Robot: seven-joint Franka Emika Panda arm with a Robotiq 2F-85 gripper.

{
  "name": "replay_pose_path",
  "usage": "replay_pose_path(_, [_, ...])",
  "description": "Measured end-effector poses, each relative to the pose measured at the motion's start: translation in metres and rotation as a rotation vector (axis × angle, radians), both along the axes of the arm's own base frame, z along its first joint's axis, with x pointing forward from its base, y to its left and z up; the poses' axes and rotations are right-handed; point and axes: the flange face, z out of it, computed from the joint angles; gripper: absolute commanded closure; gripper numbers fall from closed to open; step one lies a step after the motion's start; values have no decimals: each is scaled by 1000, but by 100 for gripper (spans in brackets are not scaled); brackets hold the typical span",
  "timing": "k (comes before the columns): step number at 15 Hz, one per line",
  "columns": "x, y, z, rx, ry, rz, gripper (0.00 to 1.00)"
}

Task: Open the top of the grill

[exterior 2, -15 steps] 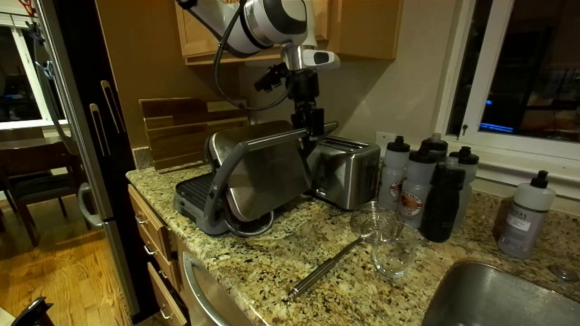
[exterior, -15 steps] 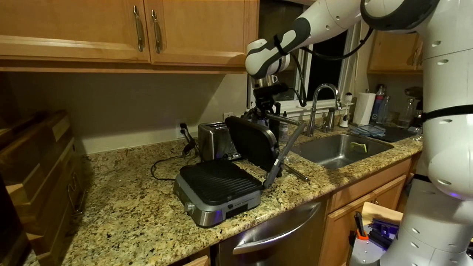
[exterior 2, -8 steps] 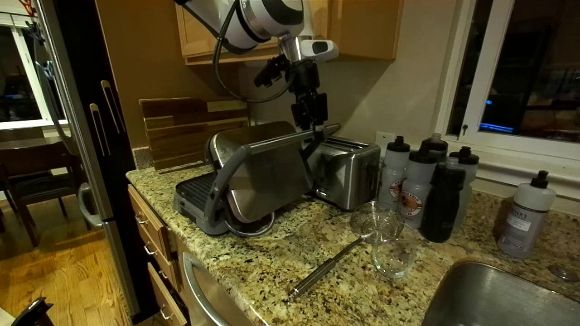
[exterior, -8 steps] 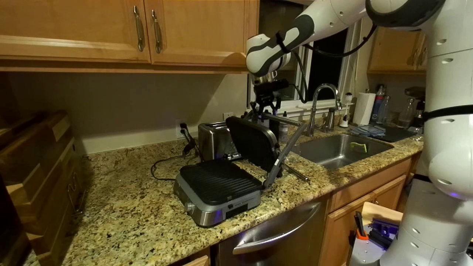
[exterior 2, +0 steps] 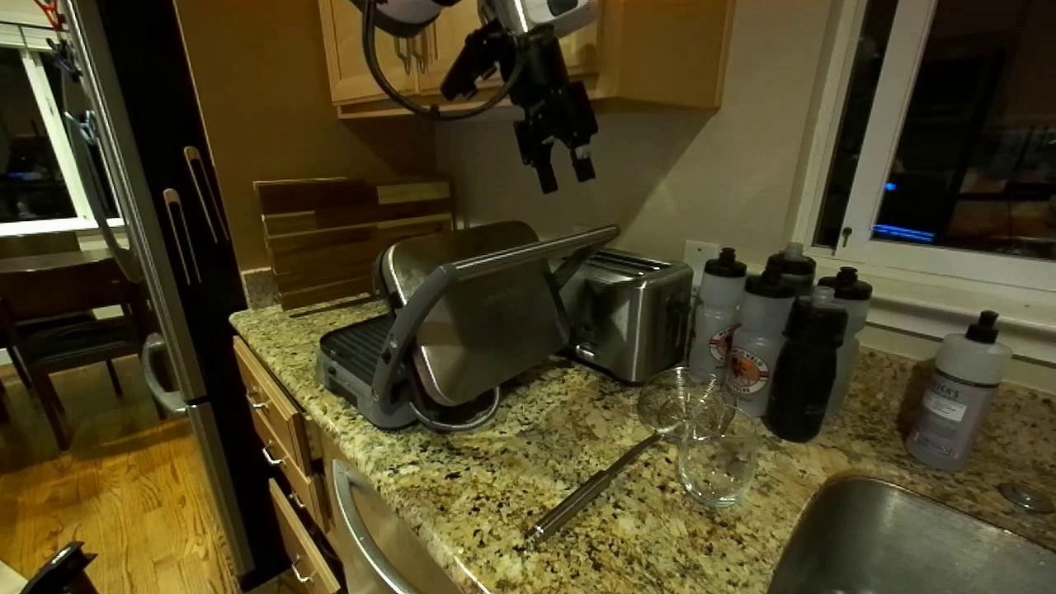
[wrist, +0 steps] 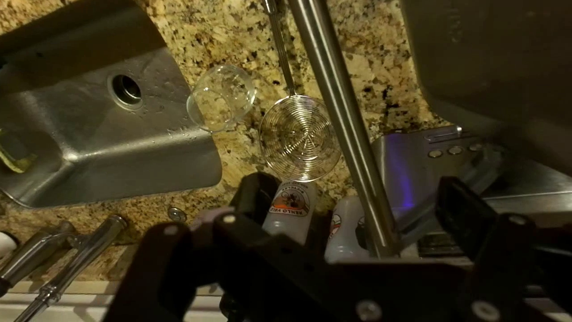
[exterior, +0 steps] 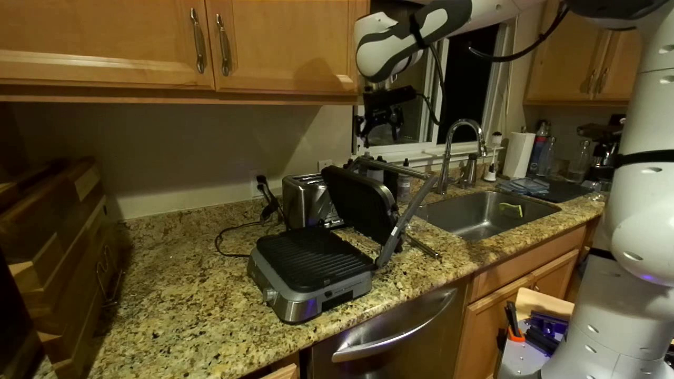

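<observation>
The grill [exterior: 310, 297] stands on the counter, its ridged dark plate facing up. Its top [exterior: 358, 202] is raised and leans back past upright; the lid's [exterior 2: 487, 322] steel outer face shows in an exterior view. The handle bar [exterior 2: 528, 254] juts out behind it at the upper end. Above that bar, apart from it, hangs my gripper [exterior 2: 566, 176] with its fingers spread and nothing between them. In the wrist view the handle [wrist: 346, 116] runs below the jaws, and one dark finger [wrist: 464, 210] shows on the right.
A steel toaster [exterior 2: 635, 318] stands close behind the grill. Several bottles [exterior 2: 751, 346], a clear glass [exterior 2: 718, 462] and a long-handled wire utensil [exterior 2: 590, 491] lie between grill and sink [exterior: 489, 213]. Wall cabinets [exterior: 284, 47] hang overhead; a cord [exterior: 231, 239] trails at the back.
My gripper has let go of the handle, spread its fingers and risen clear above it. The lid keeps about the same backward tilt.
</observation>
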Motion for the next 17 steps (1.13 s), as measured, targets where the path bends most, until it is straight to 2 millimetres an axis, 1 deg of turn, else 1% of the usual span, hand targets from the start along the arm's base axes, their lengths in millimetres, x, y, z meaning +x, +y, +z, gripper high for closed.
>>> replay_pose_path(2, [-6, 15, 18, 39, -31, 22, 0])
replay_pose_path(6, [-16, 49, 47, 155, -75, 63, 0])
replay_pose_path(8, [-16, 66, 54, 185, -94, 78, 0])
replay_pose_path(10, [-15, 82, 53, 190, -95, 85, 0])
replay_pose_path(12, [-12, 87, 51, 191, -91, 91, 0])
replay_pose_path(17, [-13, 83, 51, 191, -91, 84, 0])
